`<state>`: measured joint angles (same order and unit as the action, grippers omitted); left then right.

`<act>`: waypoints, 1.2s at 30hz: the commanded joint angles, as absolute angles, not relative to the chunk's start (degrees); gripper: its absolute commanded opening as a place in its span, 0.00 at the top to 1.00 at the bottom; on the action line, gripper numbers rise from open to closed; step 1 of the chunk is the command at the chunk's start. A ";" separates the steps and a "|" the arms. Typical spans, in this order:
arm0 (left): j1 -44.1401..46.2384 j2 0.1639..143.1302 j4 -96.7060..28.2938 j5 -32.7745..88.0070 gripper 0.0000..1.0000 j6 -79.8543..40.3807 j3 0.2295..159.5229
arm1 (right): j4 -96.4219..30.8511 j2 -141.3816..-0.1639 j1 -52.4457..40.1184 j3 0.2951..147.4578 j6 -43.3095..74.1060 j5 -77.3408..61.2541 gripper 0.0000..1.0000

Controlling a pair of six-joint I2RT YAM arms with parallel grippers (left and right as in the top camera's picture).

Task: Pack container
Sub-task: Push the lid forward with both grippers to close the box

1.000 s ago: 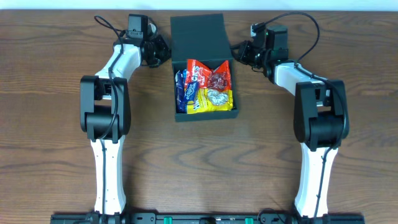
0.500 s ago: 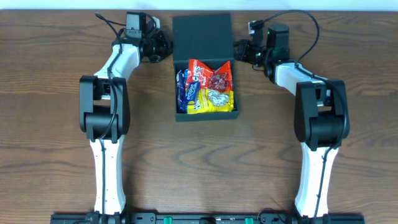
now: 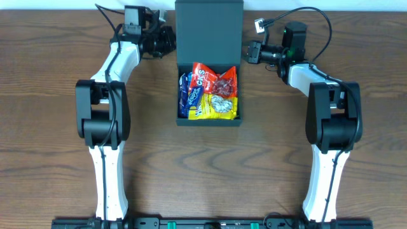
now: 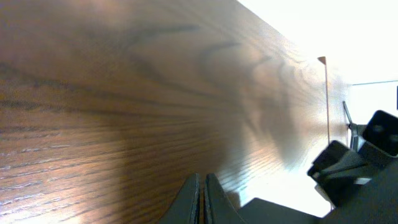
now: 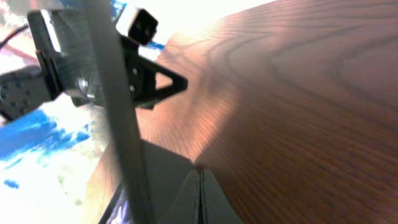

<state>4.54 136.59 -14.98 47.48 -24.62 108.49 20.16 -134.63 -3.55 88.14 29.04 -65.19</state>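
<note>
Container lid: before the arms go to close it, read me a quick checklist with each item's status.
1. Lid open, at the far side of the container: ok.
2. Snack packets all inside the walls: ok.
3. Packets low enough for the lid to shut flat: cannot tell.
4. Left end effector shut, beside the lid's left edge: ok.
5. Right end effector shut, beside the lid's right edge: ok.
6. Either end effector touching the lid: cannot tell.
</note>
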 commanded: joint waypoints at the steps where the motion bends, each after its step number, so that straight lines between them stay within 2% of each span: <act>1: 4.82 131.26 -14.81 49.60 0.94 -21.26 109.78 | 20.91 -134.67 -3.79 89.36 27.90 -71.26 0.99; 10: 4.82 126.28 -19.40 49.60 0.94 -16.01 109.78 | 30.61 -134.58 -3.33 89.36 36.73 -76.62 0.98; 18: 4.82 121.91 -30.87 46.35 0.94 -8.45 109.78 | 30.04 -134.58 -3.40 89.34 42.94 -80.34 0.98; 30: 4.78 120.16 -45.91 42.89 0.94 -2.94 109.78 | 14.33 -134.58 -3.40 89.19 42.13 -81.28 0.98; 36: 4.38 119.50 -50.06 39.77 0.94 -2.04 109.78 | 12.86 -134.58 -3.29 89.19 42.15 -81.95 0.98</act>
